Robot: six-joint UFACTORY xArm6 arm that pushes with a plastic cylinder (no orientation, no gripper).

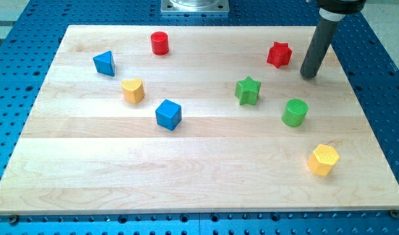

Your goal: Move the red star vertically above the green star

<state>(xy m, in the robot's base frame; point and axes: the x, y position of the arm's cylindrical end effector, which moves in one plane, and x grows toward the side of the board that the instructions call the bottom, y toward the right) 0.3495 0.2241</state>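
Note:
The red star (279, 54) lies near the board's top right. The green star (248, 90) lies below it and a little to the view's left. My tip (308, 75) rests on the board just to the right of the red star and slightly lower, a small gap apart from it. The dark rod rises from the tip toward the view's top right corner.
A green cylinder (294, 112) sits right of the green star. A yellow hexagon (323, 160) is at lower right. A blue cube (168, 114), a yellow block (132, 90), a blue triangle (104, 62) and a red cylinder (160, 43) lie on the left half.

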